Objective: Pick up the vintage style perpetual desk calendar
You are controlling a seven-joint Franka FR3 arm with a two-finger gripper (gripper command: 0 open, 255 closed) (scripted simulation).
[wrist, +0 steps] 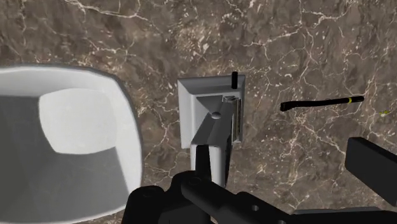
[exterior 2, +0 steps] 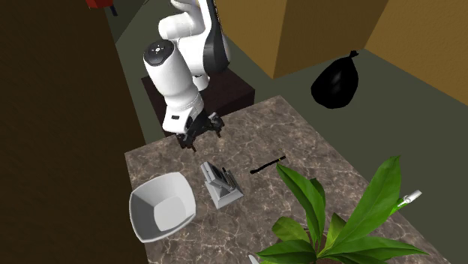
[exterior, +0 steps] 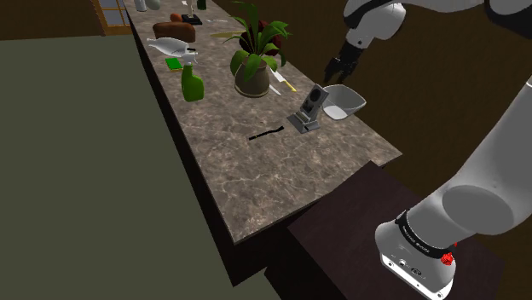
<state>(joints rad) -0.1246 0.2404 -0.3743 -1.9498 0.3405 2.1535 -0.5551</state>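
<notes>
Mottled brown stone runs the length of the bench, which crosses the shoulder view from upper left to centre right. The arm's dark stand sits at lower right.

The desk calendar stands near the bench's right end, a little right of centre in that view. It is a small grey block raised on a flat base, so its face leans up for reading. That leaves two upright sides free, which looks like the natural place to clasp it. A white bowl lies just beside it on the right, close enough that one finger would have little room on that side. A thin black stick lies flat on the stone to the lower left, apart from the calendar and no obstacle.

The end effector hangs above the calendar and the bowl and touches neither. Its fingers are spread, with nothing between them. In the wrist view the calendar lies ahead of the hand and close to one finger rather than centred in the gap. The hand probably needs a sideways correction before it descends. I take the high, released pose as an approach stance that keeps clear of the bowl's rim.

Further up the bench, a potted plant and a green spray bottle stand well apart from the work.
</notes>
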